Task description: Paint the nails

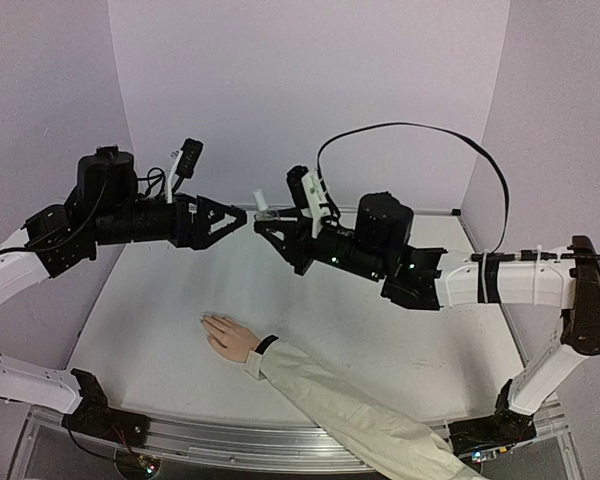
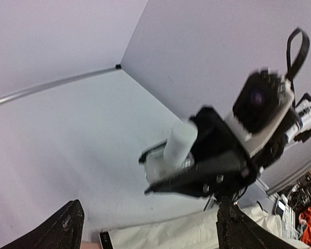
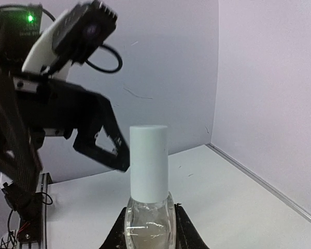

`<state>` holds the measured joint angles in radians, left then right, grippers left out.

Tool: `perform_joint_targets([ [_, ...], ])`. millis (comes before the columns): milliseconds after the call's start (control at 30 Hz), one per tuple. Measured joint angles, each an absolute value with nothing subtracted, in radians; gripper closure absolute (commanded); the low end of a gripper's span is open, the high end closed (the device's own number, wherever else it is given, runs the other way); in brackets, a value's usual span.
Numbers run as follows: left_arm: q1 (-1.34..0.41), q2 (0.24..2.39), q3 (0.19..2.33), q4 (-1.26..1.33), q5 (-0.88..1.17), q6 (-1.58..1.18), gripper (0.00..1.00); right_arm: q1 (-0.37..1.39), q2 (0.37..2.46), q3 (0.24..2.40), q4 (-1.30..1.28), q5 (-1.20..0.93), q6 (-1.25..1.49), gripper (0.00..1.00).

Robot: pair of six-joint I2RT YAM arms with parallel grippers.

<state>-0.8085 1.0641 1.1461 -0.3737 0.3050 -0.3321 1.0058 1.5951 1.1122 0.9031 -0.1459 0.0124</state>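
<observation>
Clamping one white-capped bottle (image 3: 149, 166) in right gripper (image 1: 264, 222), aloft. Facing it, left gripper (image 1: 235, 218) spread wide. Lying flat on table (image 1: 400, 330), one hand (image 1: 230, 337), nails (image 1: 206, 320) indistinct.

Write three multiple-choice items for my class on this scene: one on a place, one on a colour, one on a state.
1. Where does the hand lie?
A. flat on the table
B. raised in the air
C. on an arm's base

2. What colour is the cap of the bottle?
A. red
B. black
C. white

3. What is the state of the right claw?
A. open and empty
B. shut on the bottle
C. out of view

Answers:
1 A, the top view shows it palm down on the tabletop.
2 C, the right wrist view shows a white cap over clear glass.
3 B, its fingers press both sides of the glass.
</observation>
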Motion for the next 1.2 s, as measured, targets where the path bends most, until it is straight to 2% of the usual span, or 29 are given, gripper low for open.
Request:
perform_joint_targets([
  [200,-0.809,1.083,1.15,-0.255,0.228,-0.389,0.21,1.085,1.638,1.113,0.904,0.072,-0.039,1.0],
  [367,-0.809,1.133,1.166,-0.207,0.232,-0.406,0.33,1.098,1.655,1.116,0.897,0.156,-0.074,1.0],
  [867,-0.81,1.245,1.204,-0.147,0.258,-0.424,0.74,1.102,1.655,1.131,0.884,0.173,-0.136,1.0],
  [967,-0.814,1.246,1.204,-0.144,0.266,-0.421,0.89,1.102,1.655,1.134,0.879,0.173,-0.142,1.0],
  [1200,-0.806,1.254,1.204,-0.121,0.316,-0.383,0.99,1.082,1.655,1.162,0.836,0.145,-0.114,1.0],
])
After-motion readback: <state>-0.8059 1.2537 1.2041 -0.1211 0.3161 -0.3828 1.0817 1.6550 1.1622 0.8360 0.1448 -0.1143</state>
